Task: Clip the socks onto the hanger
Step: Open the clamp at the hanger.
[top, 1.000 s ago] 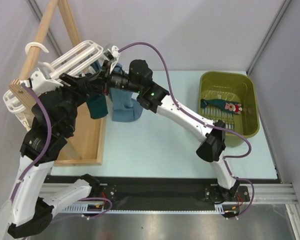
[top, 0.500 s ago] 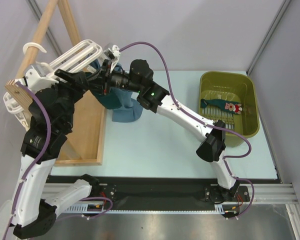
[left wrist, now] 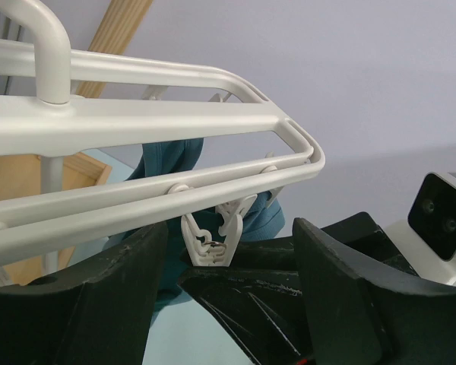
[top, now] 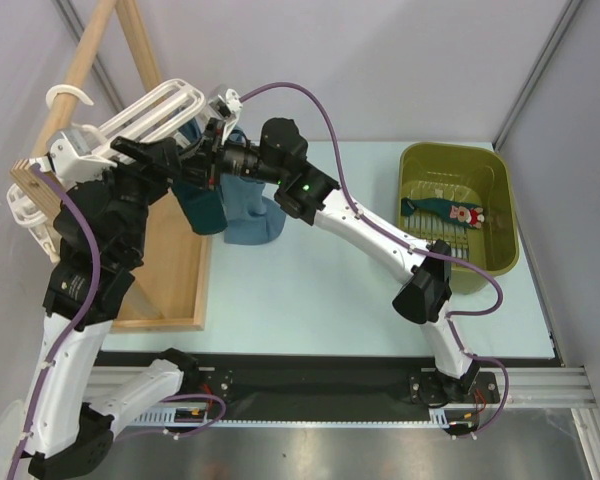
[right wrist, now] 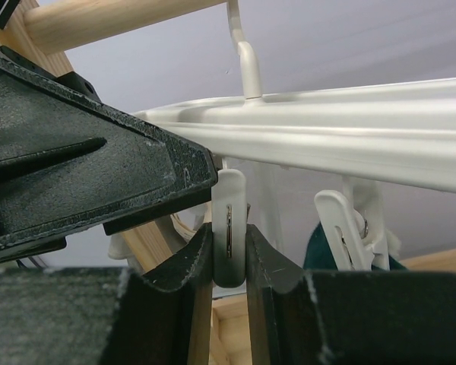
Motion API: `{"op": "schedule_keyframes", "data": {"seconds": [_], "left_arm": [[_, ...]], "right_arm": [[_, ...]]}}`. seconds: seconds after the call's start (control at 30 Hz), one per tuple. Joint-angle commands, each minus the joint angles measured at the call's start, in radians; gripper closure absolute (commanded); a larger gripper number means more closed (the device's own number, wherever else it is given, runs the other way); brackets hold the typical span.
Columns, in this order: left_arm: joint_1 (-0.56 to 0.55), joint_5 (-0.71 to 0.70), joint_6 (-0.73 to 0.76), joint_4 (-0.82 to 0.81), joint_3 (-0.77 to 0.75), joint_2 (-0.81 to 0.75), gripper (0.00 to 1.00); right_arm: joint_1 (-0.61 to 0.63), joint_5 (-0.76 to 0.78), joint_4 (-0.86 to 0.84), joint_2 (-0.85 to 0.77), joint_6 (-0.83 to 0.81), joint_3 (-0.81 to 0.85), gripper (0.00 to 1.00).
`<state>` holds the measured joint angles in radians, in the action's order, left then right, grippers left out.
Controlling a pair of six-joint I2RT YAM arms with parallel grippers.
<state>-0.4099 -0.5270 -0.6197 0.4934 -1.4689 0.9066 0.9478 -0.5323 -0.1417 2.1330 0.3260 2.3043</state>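
Squarely, matte black right fingers (right wrist: 176,275) pinch a flat white plastic clip (right wrist: 229,228); left fingers (left wrist: 99,298) stand spread.

My fingers (left wrist: 342,296) are black; hanger (left wrist: 137,122) and clip (right wrist: 229,228) are white. I see a teal sock (top: 202,208) and a steel-blue sock (top: 255,220).

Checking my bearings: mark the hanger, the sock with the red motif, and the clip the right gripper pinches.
hanger (top: 165,103), top view, white bars.
motif sock (top: 432,207), top view, teal middle.
clip (right wrist: 234,220), right wrist view, white body.
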Motion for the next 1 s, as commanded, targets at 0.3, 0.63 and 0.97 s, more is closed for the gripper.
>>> {"op": "schedule_keyframes", "data": {"seconds": [0.3,0.63,0.97], "left_arm": [[0.049,0.044,-0.114,0.037,0.024,0.044,0.44],[0.056,0.079,-0.087,0.019,0.047,0.048,0.43],[0.06,0.102,-0.084,-0.015,0.088,0.032,0.69]], "right_arm": [[-0.038,-0.064,0.071,-0.018,0.018,-0.003,1.0],[-0.038,-0.066,0.068,-0.01,0.025,0.007,1.0],[-0.037,-0.066,0.07,-0.008,0.024,0.012,1.0]]}}
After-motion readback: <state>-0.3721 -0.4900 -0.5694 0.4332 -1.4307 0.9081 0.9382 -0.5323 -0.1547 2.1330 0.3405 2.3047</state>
